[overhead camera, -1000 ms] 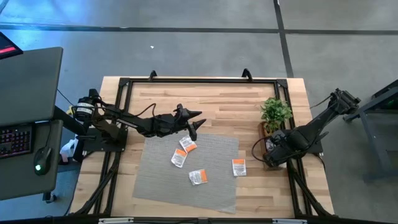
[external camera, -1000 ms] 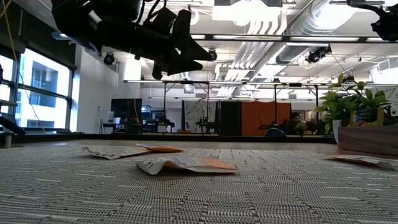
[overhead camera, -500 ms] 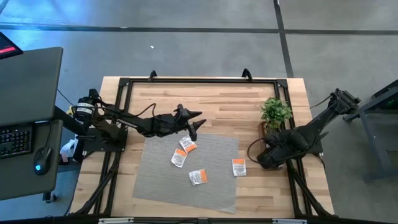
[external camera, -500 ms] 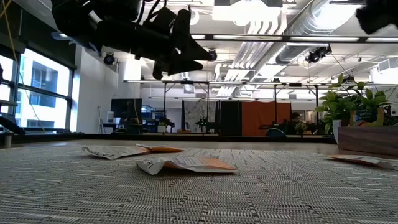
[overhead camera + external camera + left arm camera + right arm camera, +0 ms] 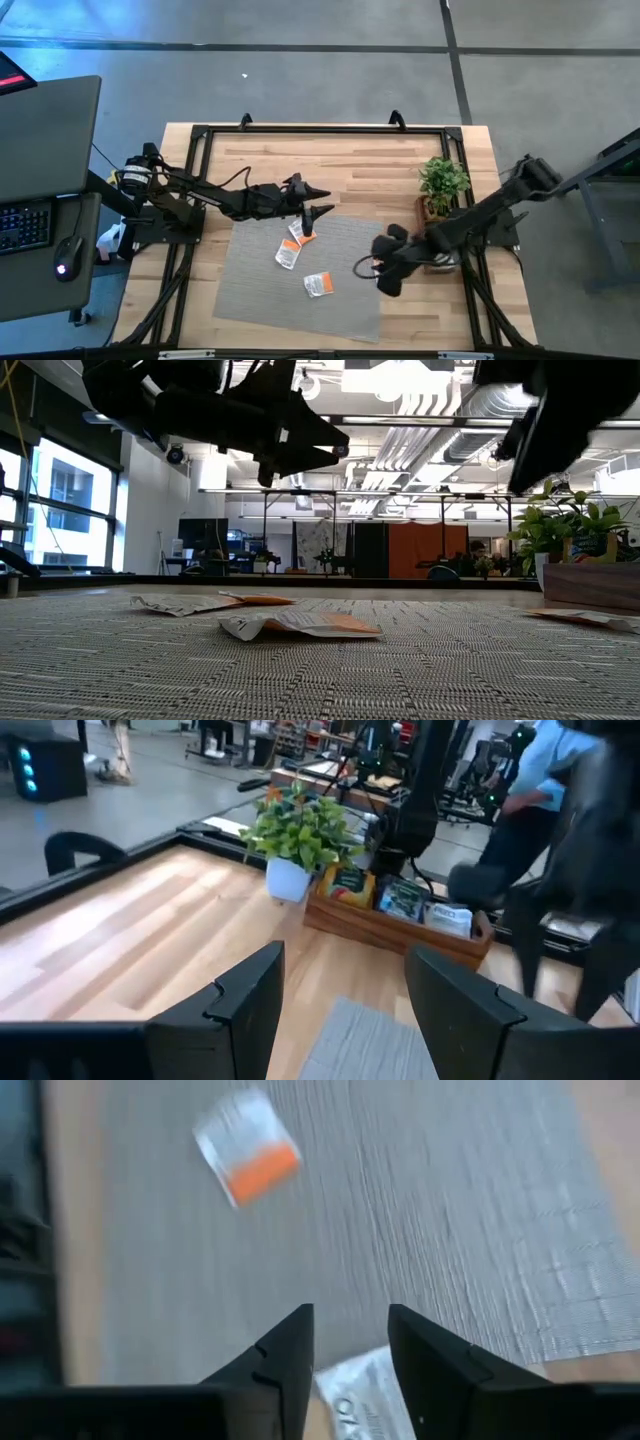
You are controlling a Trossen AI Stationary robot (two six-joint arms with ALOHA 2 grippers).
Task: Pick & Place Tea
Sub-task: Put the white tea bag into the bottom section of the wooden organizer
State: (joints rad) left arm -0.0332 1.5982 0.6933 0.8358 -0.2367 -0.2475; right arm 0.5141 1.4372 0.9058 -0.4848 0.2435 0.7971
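While the left gripper hangs released at centre-left of the frame over the grey mat's top edge, three white-and-orange tea sachets lie just below it on the mat. Further right, the right gripper, fingers parted and empty, hovers above a fourth sachet. It should probably descend squarely; it lies at the mat's right edge, the plant and wooden tray nearby.

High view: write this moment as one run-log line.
left gripper: open, hovering, empty | right gripper: open above sachet | mat: sachets lying loose
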